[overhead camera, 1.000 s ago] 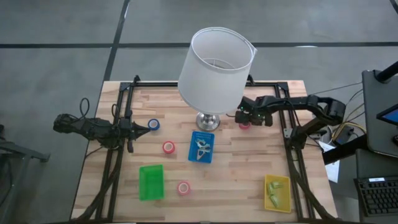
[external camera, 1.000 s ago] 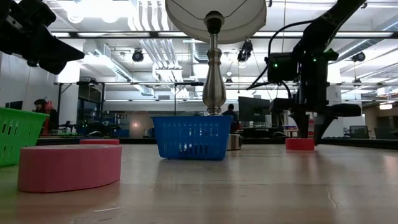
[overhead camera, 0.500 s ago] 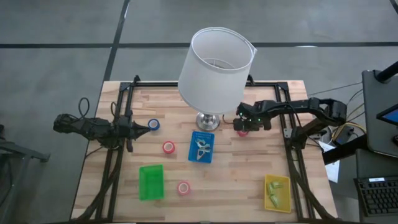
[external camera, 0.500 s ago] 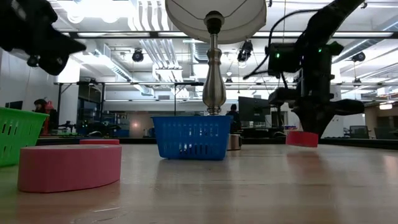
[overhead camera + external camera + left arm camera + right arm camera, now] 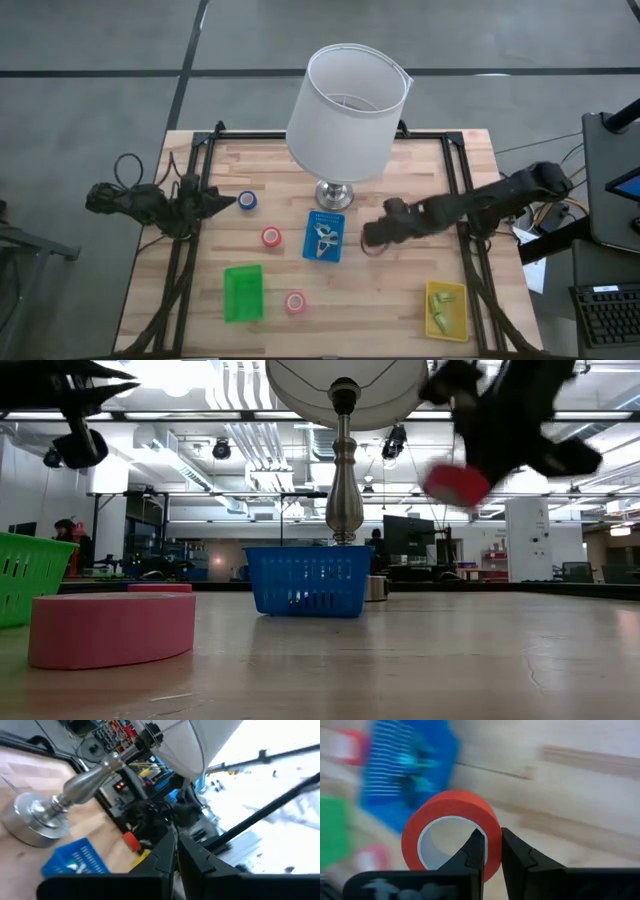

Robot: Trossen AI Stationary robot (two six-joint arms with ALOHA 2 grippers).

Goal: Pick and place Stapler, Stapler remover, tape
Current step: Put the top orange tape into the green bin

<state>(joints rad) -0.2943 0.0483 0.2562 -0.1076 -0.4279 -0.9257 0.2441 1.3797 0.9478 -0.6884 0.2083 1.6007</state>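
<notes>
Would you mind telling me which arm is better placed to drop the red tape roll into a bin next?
The right. Its pincer is shut on the red tape roll, lifted off the table beside the blue bin. The left pincer holds nothing and sits at the table's left edge near the blue tape roll.

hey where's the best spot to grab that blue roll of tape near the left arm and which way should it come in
The blue tape roll lies flat with its pale centre facing up, so coming straight down from above looks best. Either pinch across the outer rim, or put one finger into the hole and one outside the wall. The left gripper is right beside it.
</notes>
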